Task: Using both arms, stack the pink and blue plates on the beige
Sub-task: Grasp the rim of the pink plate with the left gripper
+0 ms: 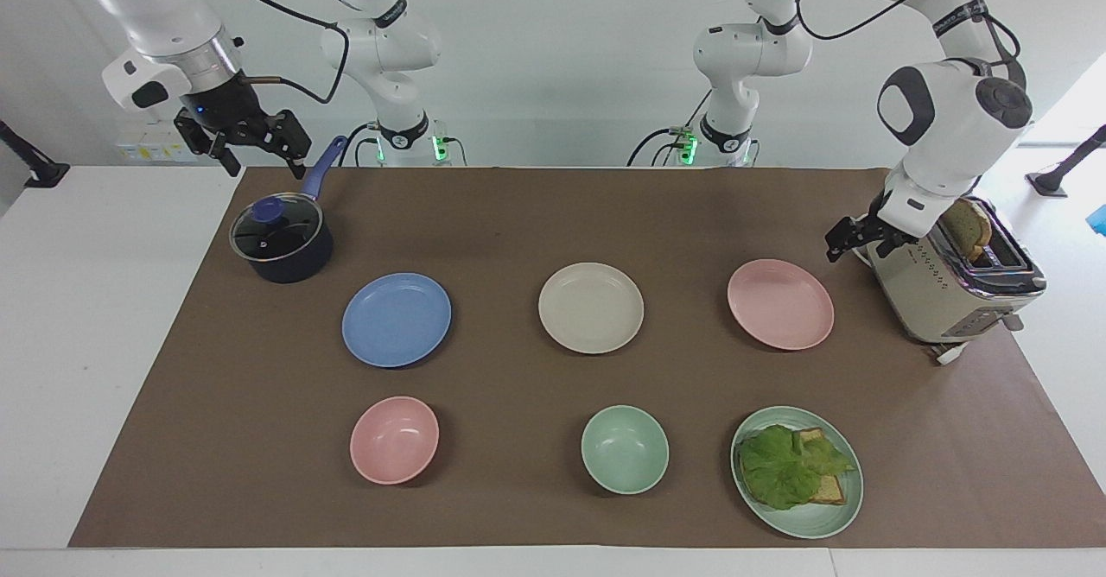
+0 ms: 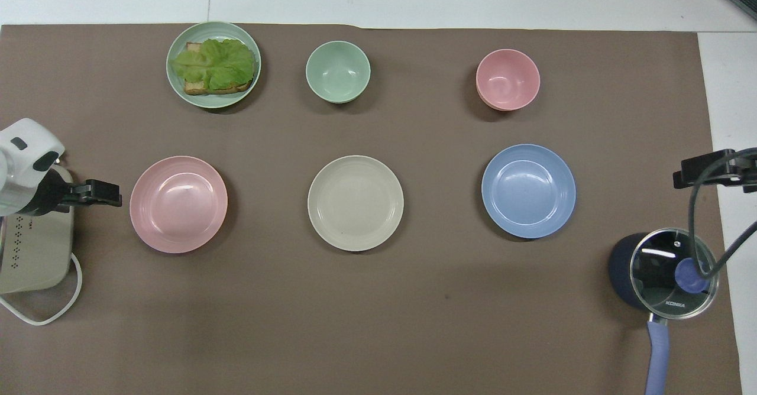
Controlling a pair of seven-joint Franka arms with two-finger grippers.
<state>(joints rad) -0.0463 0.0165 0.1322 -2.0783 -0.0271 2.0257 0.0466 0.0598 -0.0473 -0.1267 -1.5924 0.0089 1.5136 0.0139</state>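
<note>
Brown mat, white table, white wall

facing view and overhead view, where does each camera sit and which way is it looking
Facing view: high across the table, facing the robots; both arms show, cut off at the top, left gripper low beside the toaster, right gripper raised by the pot.
Overhead view: above the robots' end, looking steeply down; only both grippers and the left wrist show at the edges.
Shared: pink plate, beige plate, blue plate, half a turn apart.
</note>
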